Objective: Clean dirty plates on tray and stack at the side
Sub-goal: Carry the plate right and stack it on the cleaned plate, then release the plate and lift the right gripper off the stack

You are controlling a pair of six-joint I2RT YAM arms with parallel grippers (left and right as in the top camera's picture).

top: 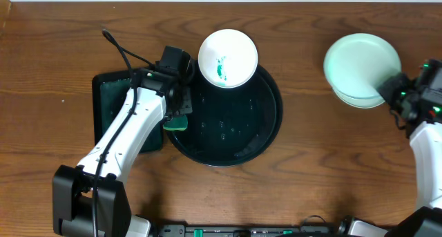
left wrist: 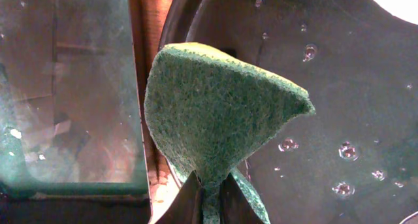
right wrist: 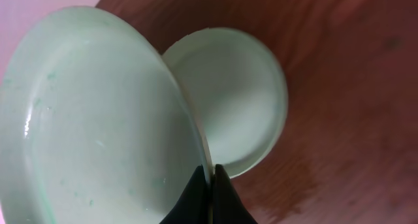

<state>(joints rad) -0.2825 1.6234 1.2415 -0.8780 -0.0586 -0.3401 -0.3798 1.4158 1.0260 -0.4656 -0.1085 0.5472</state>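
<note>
Sitting on the far rim of the big round black tray (top: 266, 130), the white plate (top: 228, 57) has a teal smear near its middle and partly overhangs the wooden table (top: 311, 175). Beads of water dot the tray's glossy floor. At the tray's left edge, the left gripper (left wrist: 209, 198) is pinched on the bottom of a green sponge (left wrist: 215, 113), which fans upward from the fingers over the tray's rim, just beside a smaller rectangular black tray (top: 110, 106). On the right side of the table are the 2 pale green plates. The right gripper (right wrist: 210, 183) is clamped on the rim of the upper green plate (right wrist: 98, 119), which shows faint teal specks and a wet sheen. It overlaps the lower green plate (right wrist: 238, 96), which looks clean and rests on the table.
</note>
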